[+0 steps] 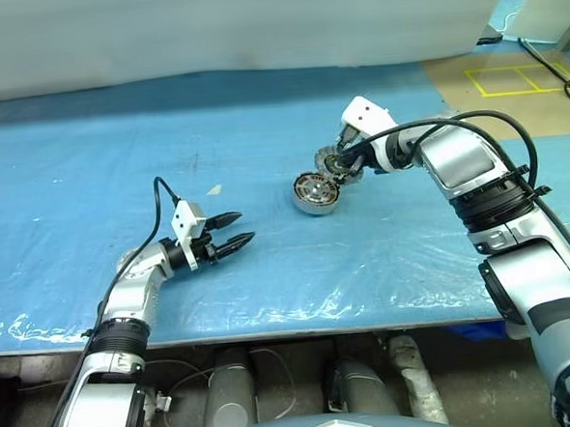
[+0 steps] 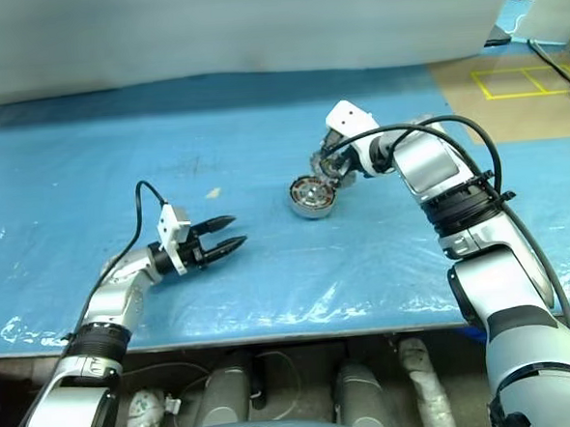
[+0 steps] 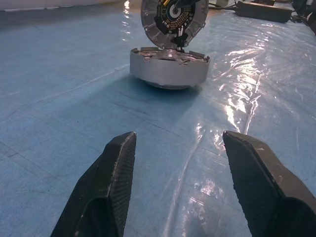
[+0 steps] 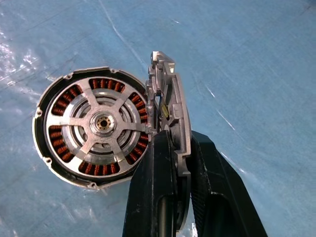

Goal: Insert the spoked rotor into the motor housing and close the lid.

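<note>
The motor housing sits flat on the blue sheet, its copper windings showing. The spoked rotor lies inside it, hub in the middle. My right gripper is shut on the lid, which it holds on edge with one rim touching or nearly touching the housing's near rim. From the head, the lid stands tilted just right of and behind the housing. My left gripper hangs open and empty to the left, pointing at the housing.
A blue plastic-covered sheet covers the table, whose front edge runs below both arms. A white wall closes the back. Brown floor with yellow tape marks lies at the far right.
</note>
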